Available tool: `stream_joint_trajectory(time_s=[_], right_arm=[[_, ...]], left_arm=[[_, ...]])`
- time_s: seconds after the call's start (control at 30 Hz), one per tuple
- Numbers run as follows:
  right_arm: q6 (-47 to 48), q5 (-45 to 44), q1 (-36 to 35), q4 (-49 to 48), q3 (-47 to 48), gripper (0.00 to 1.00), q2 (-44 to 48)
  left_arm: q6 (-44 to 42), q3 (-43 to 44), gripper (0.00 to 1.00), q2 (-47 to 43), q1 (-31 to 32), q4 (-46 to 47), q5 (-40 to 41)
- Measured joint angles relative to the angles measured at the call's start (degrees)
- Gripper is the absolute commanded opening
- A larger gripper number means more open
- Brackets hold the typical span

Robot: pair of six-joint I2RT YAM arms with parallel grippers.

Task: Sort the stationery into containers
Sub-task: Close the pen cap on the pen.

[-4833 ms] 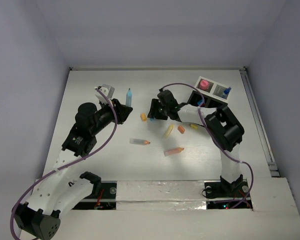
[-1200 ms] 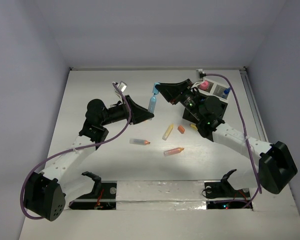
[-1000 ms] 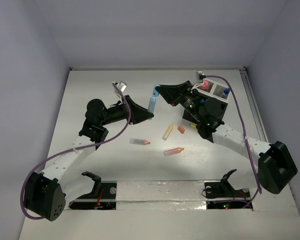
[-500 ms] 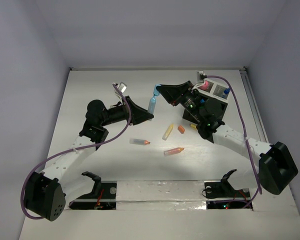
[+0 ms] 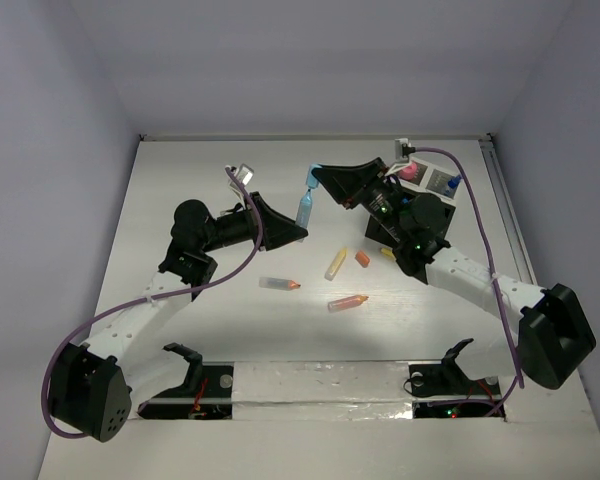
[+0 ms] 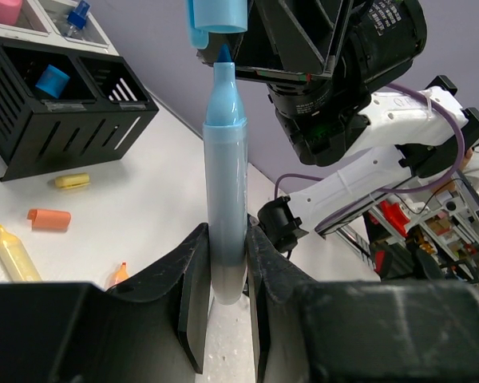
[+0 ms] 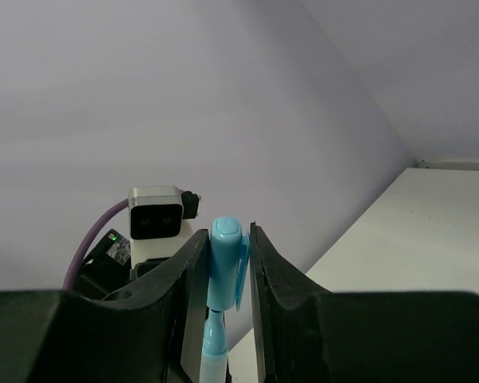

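Listing, above the white tabletop (image 5: 180, 200): one light-blue plastic marker pen body (image 6: 225, 183), clenched at its lower end by the left gripper (image 6: 226, 247); its matching light-blue cap (image 6: 217, 16), pinched by the right gripper (image 7: 226, 247), is held right at the bared nib, contact not discernible; one black slatted box with square compartments and white-edged rim (image 6: 64, 120) is placed at the far right; a pink round piece (image 5: 408, 170) is lodged in one compartment, a blue piece (image 6: 52, 80) in another; left loose between the arms are a yellow stick (image 5: 335, 263), an orange block (image 5: 363, 258), a small yellow piece (image 5: 388, 253) and two clear orange-tipped sticks (image 5: 280, 284) (image 5: 348, 302).
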State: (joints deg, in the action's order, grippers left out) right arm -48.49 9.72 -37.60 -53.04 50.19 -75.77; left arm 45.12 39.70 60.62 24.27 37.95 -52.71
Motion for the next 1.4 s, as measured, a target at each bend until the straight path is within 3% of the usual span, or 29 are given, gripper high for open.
stream_joint_trajectory(time_s=[0.73, 1.4], right_arm=[[-2.1, 4.7, 0.0, -4.8, -4.2, 0.0, -0.2], [-4.6, 6.1, -1.1, -14.2, -6.5, 0.0, -0.8]], left_arm=[[0.9, 0.0, 0.0, 0.0, 0.0, 0.5, 0.1], [9.9, -2.6, 0.0, 0.0, 0.9, 12.4, 1.3]])
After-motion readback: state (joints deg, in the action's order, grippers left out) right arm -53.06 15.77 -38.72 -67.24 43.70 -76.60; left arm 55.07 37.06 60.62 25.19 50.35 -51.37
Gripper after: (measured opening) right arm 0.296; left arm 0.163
